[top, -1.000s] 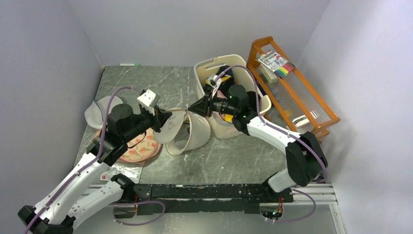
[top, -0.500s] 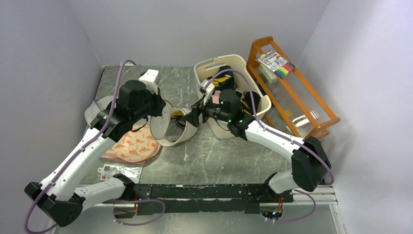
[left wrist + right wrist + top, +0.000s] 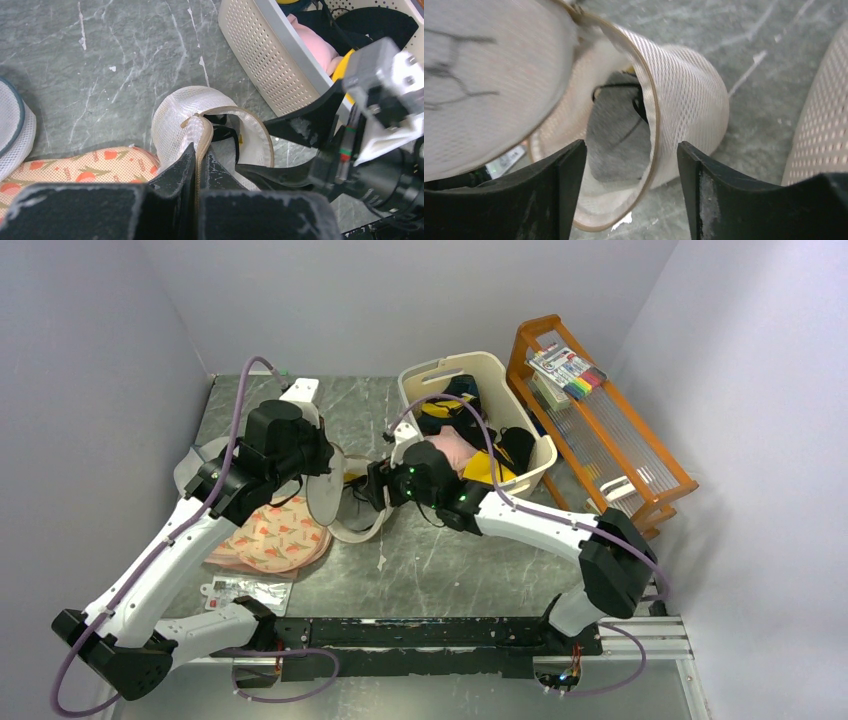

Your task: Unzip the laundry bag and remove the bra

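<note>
The bag [image 3: 350, 508] lies on its side on the grey surface [image 3: 450, 560], just left of the basket [image 3: 520, 455] and beside the pink printed bag [image 3: 270, 540]. Its zip is undone: the lid flap [image 3: 484, 75] is lifted off the rim and the mouth faces the right arm.

Left claw [image 3: 197, 150]: pressed together on the bag's zip edge, holding the flap upright. From above, the same claw [image 3: 322, 468] sits at the bag's left rim.

Right claw [image 3: 628, 150]: spread wide at the mouth of the bag, one finger [image 3: 566, 185] to each side of the rim. Neither finger is seen to grip anything. The overhead view puts this claw [image 3: 372, 487] at the rim, between bag and basket.

Bra [image 3: 640, 102]: inside the bag. Thin dark straps and a grey piece, probably a cup, show against the whitish interior, though the view is too blurred to confirm this.

The basket holds pink, yellow and black clothing. A grey bag [image 3: 195, 472] lies at the far left, partly under the left arm. An orange rack [image 3: 620, 455] stands to the right of the basket.
</note>
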Robot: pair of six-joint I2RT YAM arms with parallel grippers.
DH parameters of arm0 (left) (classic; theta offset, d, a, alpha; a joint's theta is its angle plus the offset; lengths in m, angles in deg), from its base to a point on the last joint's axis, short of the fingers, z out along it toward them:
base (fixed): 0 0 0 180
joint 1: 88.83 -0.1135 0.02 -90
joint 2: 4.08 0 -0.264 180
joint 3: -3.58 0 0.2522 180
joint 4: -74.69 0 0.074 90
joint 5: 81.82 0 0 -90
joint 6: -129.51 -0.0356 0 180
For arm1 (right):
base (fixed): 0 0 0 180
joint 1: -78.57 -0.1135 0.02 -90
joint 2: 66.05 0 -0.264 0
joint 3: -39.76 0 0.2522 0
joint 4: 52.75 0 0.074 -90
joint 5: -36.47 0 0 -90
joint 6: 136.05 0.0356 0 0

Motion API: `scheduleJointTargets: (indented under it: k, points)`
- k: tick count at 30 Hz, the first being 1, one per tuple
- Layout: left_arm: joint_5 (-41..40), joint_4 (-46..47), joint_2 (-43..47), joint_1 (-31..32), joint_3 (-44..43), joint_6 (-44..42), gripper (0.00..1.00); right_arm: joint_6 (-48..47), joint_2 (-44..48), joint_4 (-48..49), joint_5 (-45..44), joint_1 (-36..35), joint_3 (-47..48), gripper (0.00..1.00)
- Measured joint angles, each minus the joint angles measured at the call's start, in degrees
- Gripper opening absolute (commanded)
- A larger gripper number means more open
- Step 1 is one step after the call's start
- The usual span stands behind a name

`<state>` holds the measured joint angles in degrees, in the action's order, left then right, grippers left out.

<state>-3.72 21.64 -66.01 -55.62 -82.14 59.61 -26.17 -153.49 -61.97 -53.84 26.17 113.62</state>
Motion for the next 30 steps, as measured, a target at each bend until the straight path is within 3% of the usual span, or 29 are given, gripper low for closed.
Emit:
scheduleJointTargets:
  k: [9,17,24,30]
  points:
    - [-1.4,-0.6,0.0,0.0,-0.2,0.5,0.07,0.5,-0.8,-4.4,-11.7,-3.2,-0.9,0.40]
    - [-3.7,-2.6,-1.3,0.0,-2.3,-0.8,0.07,-1.7,-0.8,-6.3,-13.4,-3.1,-3.8,0.00]
    - [-8.3,-5.2,-3.0,0.0,-2.6,-1.7,0.07,-8.7,-0.1,-7.1,-13.2,-1.6,-3.8,0.00]
    - [-13.6,-7.2,-4.1,0.1,-1.7,-2.3,0.07,-13.4,1.3,-7.2,-4.5,3.5,-3.7,0.00]
